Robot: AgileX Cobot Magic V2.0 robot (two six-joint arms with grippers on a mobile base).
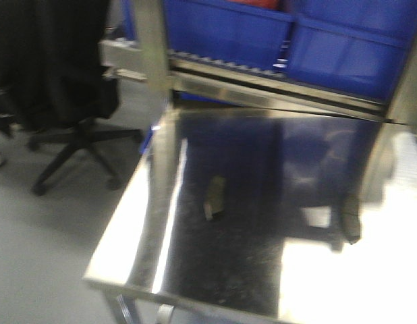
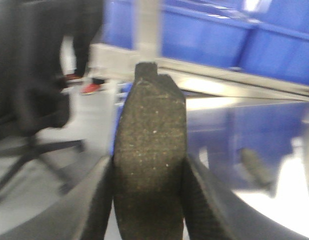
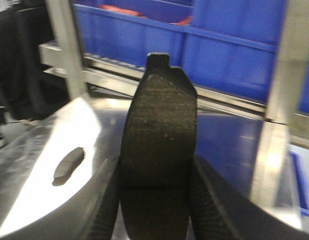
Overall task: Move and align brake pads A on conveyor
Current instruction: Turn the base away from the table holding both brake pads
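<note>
Brake pads A, the flat, slightly curved oblong dark grey friction pads, are split up as I see them: two sit in my grippers and two lie loose on the shiny steel tabletop (image 1: pixel 370 283). My left gripper (image 2: pixel 148 172) is clamped on the left-held pad (image 2: pixel 149 115), which stands upright between the ribbed black fingers (image 2: pixel 94 205), with its rough face toward the wrist camera and a small tab at its far end. My right gripper (image 3: pixel 157 175) pinches the right-held pad (image 3: pixel 162 110) the same way, upright, with a finger pressing each long edge. A thin groove crosses this pad low down, about level with the fingertips.

The front view is blurred. In it the left loose pad (image 1: pixel 214 197) lies near the middle of the table, in the dark reflection. The right loose pad (image 1: pixel 351 219) lies well apart from it to the right, at the edge of the bright glare. Each wrist view also catches one loose pad on the steel beyond the held one, but I cannot tell which is which. Blue plastic bins (image 1: pixel 343 47) line the rack at the far side, and a black office chair (image 1: pixel 73 101) stands on the floor to the left
</note>
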